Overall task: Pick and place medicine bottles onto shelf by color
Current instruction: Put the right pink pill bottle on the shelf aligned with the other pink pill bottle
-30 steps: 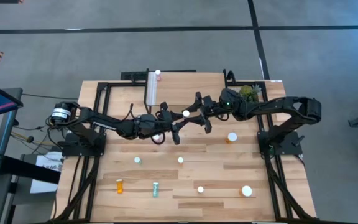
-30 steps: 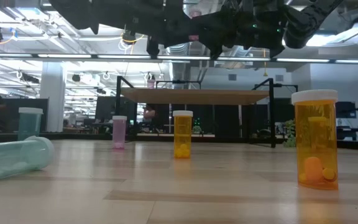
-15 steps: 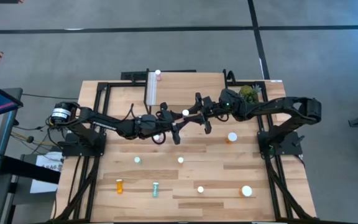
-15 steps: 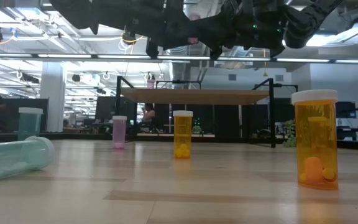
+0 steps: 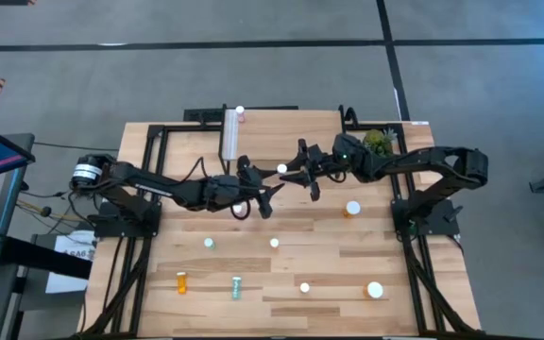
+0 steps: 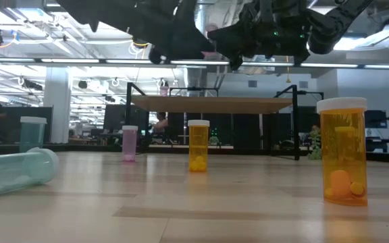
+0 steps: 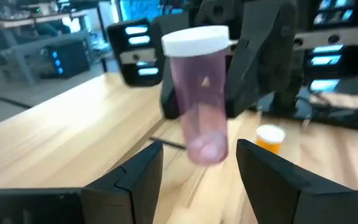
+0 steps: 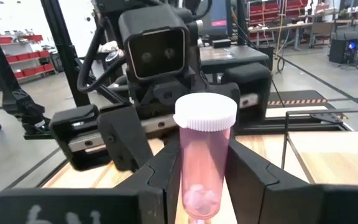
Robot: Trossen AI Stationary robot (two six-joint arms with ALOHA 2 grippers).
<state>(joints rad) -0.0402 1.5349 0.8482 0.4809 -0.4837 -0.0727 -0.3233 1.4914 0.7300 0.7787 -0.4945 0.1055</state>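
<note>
My right gripper (image 5: 286,176) is shut on a pink bottle with a white cap (image 8: 205,149), high above the middle of the table, in front of the shelf (image 5: 281,132). My left gripper (image 5: 264,193) is open just to the bottle's left. In the left wrist view its fingers (image 7: 143,174) stand apart below the bottle (image 7: 197,93) without touching it. Another pink bottle (image 5: 240,110) stands on the shelf's far left corner. Several more bottles stand or lie on the near half of the table. My right gripper pinches the pink bottle's body (image 8: 195,177), below the cap, between its two fingers. The fingers come about level from the table's right side. The bottle stands upright, cap up, lifted clear of the table.
A wide orange bottle (image 5: 352,209) stands right of centre and another (image 5: 375,291) at the near right. A teal bottle (image 5: 236,287) and an orange one (image 5: 181,281) lie at the near left. A small green plant (image 5: 376,142) sits at the far right.
My left gripper has opened wider and come down a little, just left of the pink bottle. The bottle has stayed upright in my right gripper.
</note>
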